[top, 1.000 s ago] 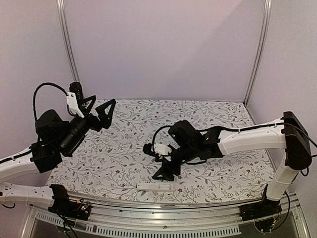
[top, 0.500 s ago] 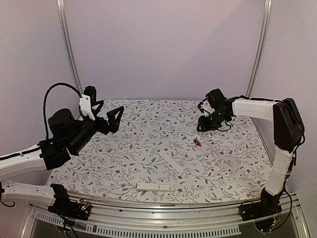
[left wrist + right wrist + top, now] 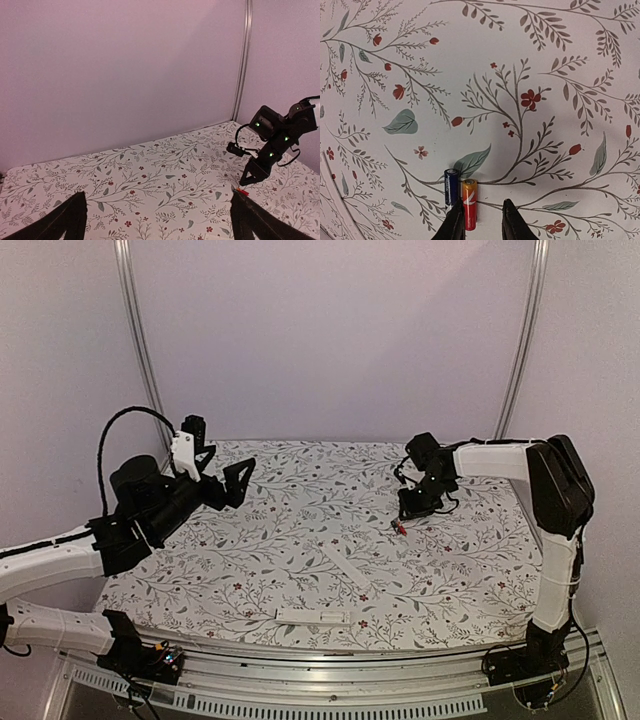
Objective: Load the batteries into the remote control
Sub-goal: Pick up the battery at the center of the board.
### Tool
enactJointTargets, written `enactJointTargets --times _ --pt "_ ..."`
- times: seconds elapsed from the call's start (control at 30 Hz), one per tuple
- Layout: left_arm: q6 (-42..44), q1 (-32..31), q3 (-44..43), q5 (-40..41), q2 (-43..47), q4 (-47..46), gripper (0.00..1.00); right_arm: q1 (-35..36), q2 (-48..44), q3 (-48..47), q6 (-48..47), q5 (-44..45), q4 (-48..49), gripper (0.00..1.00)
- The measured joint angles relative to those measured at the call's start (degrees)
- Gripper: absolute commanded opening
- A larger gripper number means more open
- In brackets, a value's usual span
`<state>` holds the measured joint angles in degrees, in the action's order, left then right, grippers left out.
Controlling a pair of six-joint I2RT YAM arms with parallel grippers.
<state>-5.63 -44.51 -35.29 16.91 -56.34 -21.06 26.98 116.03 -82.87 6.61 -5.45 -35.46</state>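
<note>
Batteries (image 3: 469, 202) lie side by side at the right end effector (image 3: 482, 227), narrowly spread, gripping nothing.

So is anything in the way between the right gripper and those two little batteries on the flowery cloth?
Nothing visible is. The right gripper hangs only narrowly open just above the small dark blue cylindrical battery and the red-orange battery lying beside it; only bare floral tablecloth lies around them.

no text readable, a white mark on the red battery (image 3: 469, 209) too blurred to make out
</note>
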Motion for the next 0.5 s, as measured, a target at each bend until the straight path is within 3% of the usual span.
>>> enactJointTargets --times 0.5 --pt "-0.4 0.8 0.0 -1.1 0.0 -0.6 1.00 0.0 0.4 0.9 -0.1 -0.9 -0.4 0.22"
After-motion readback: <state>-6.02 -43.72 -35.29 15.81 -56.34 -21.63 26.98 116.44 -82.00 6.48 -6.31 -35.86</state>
